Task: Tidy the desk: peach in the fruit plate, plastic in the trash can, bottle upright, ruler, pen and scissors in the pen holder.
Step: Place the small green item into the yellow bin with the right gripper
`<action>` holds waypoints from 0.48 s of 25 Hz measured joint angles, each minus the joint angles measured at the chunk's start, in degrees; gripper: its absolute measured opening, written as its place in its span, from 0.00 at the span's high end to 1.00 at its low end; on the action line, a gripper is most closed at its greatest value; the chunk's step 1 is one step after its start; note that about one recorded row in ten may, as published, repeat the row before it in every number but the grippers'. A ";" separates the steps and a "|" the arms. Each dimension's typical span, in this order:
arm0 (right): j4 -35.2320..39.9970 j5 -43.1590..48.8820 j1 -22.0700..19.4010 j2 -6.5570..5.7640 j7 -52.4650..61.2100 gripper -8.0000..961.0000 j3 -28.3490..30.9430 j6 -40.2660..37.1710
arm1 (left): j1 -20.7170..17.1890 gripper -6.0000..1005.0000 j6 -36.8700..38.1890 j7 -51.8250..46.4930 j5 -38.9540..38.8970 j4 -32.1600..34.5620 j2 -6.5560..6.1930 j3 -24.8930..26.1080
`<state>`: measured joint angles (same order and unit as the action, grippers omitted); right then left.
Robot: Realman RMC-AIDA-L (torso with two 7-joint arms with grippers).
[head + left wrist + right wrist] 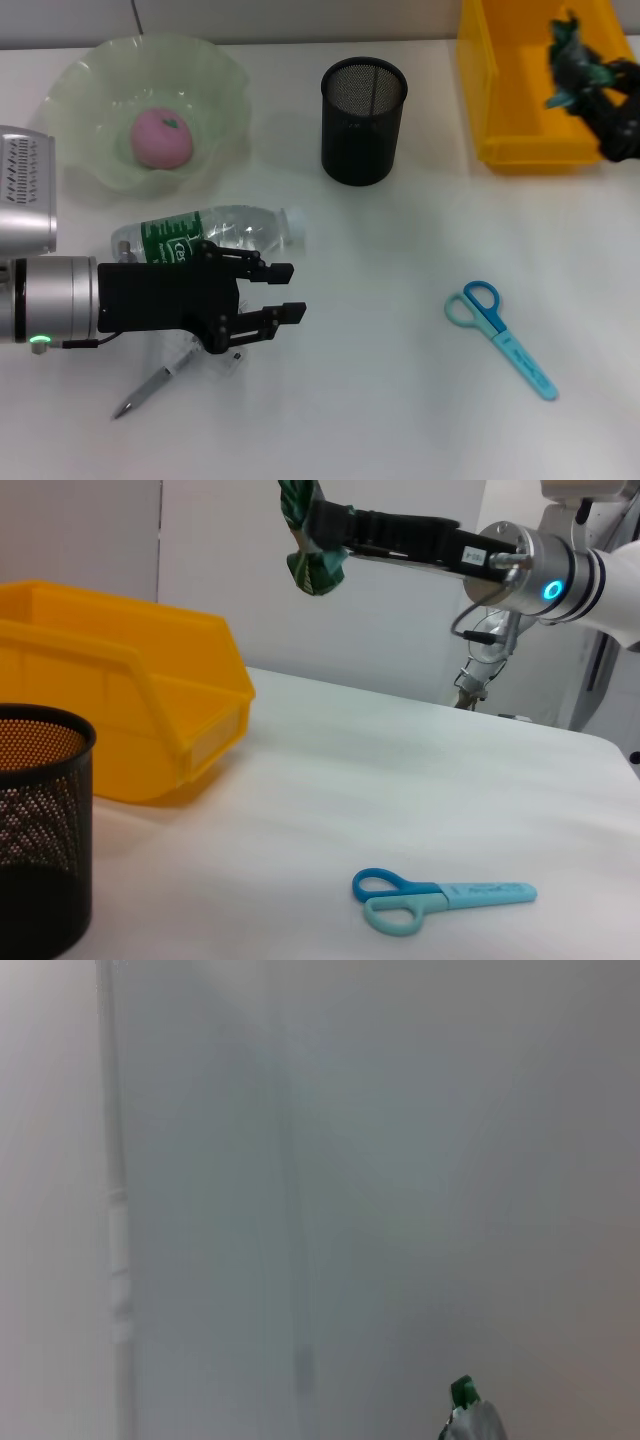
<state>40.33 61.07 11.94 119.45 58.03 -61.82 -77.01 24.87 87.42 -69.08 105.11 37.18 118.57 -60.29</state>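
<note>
Fingers (318, 525) of right gripper (600, 85) pinch crumpled green plastic wrapper (312, 568); left gripper (285, 292) open.
You risk missing the yellow plastic bin (500, 100) if you release early.

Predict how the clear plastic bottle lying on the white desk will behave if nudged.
The clear plastic bottle with the green label lies on its side, so it would probably roll. It looks empty, so likely light. The open left claw hovers just in front of it.

Pink peach (162, 138) in plate (75, 90), bottle (215, 232) lying, blue scissors (500, 337) flat.
</note>
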 joint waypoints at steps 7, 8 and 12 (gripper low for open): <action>-5.66 -0.42 4.31 -0.17 -4.56 0.80 10.37 1.93 | 0.00 0.55 -0.92 0.01 0.00 -0.31 -0.01 0.00; -5.97 -0.41 4.96 -0.19 -4.69 0.80 10.84 2.84 | 0.01 0.55 -1.03 0.03 0.00 -0.40 -0.02 0.00; -7.76 -0.36 7.75 -0.28 -5.59 0.80 11.43 8.19 | 0.02 0.55 -1.14 0.13 -0.03 -0.56 0.00 0.00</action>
<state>32.57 60.71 19.69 119.17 52.44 -50.39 -68.82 24.88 86.28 -68.96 105.08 36.62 118.57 -60.29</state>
